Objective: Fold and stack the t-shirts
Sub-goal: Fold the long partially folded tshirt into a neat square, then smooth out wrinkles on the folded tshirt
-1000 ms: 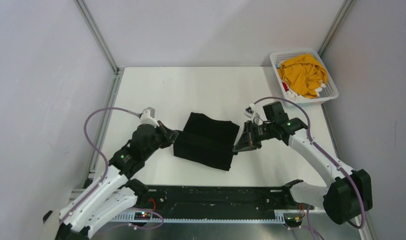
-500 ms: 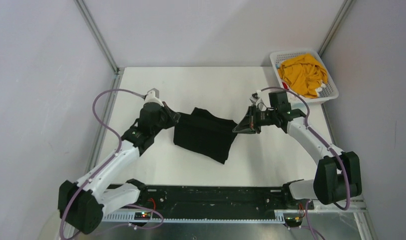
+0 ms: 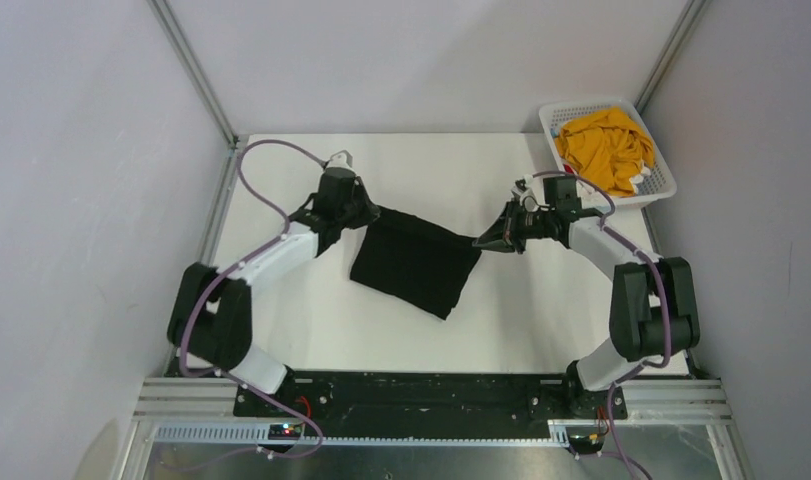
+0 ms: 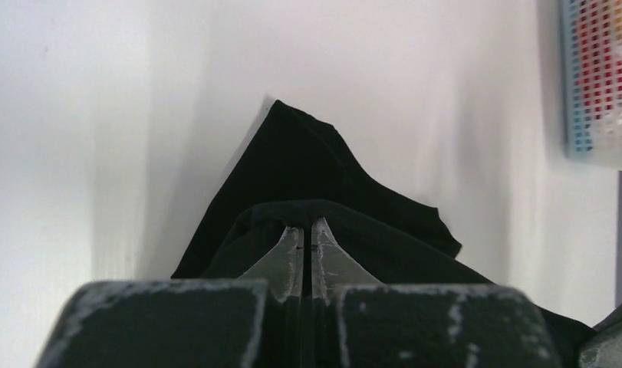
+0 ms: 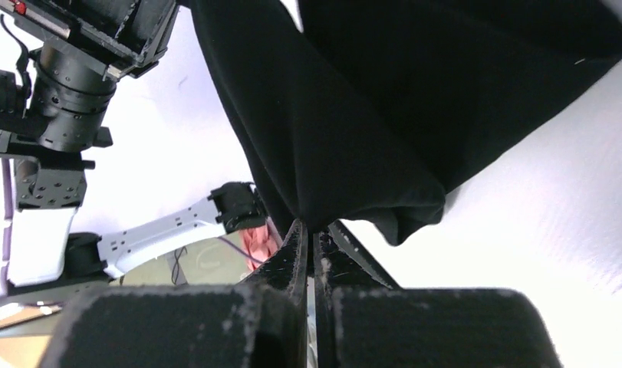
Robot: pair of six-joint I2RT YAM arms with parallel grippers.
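Note:
A black t-shirt (image 3: 416,262) hangs stretched between my two grippers above the middle of the table, its lower edge drooping toward the near side. My left gripper (image 3: 366,211) is shut on its far left corner; in the left wrist view the cloth (image 4: 323,184) bunches over the tips of the left gripper (image 4: 307,225). My right gripper (image 3: 484,240) is shut on the far right corner, and the black fabric (image 5: 384,100) hangs from the right gripper (image 5: 314,230). A mustard-yellow t-shirt (image 3: 606,147) lies crumpled in the basket with bits of red and white cloth (image 3: 581,185).
The white lattice basket (image 3: 663,188) stands at the far right corner of the white table (image 3: 311,320). Grey walls with metal frame posts (image 3: 196,75) close in the left, back and right. A black rail (image 3: 421,392) runs along the near edge.
Both arms have reached farther back and lowered the black t-shirt's far edge. The shirt is still hanging between the grippers.

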